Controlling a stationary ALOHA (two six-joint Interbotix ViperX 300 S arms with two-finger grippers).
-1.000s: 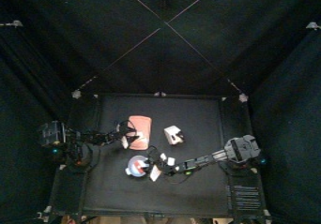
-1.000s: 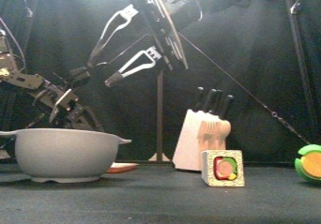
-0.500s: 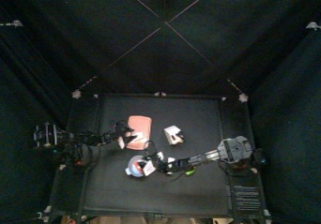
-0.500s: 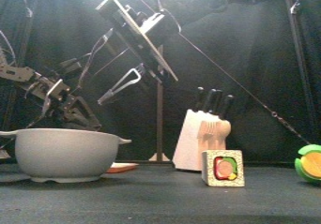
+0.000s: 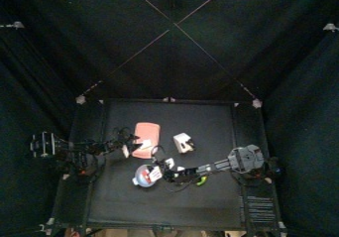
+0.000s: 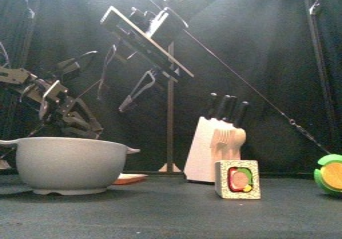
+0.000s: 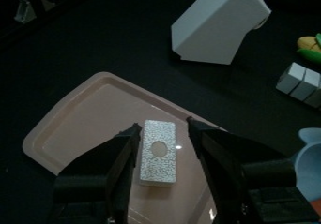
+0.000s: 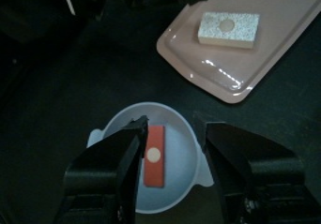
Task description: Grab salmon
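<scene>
The salmon (image 8: 154, 157) is an orange-red oblong piece with a white spot. It lies in a pale blue bowl (image 8: 150, 107), which shows in the top view (image 5: 146, 177) with the red bit inside. My right gripper (image 8: 174, 134) is open and hovers just above the bowl, its jaws on either side of the salmon; it also shows in the top view (image 5: 162, 172). My left gripper (image 7: 167, 134) is open over a flat pale pink rimmed slab (image 7: 88, 125), its jaws either side of a small white block (image 7: 160, 155) that rests on the slab.
A white knife block (image 6: 214, 148) stands mid-table. A sushi-roll cube (image 6: 238, 178) and a green-and-orange item (image 6: 330, 171) sit at the front right. The bowl (image 6: 67, 163) is at the front left. The pink slab (image 5: 146, 134) lies behind it.
My right gripper has moved left and down, to above the bowl. My left arm has shifted slightly over the pink slab. Both grippers stay open.
</scene>
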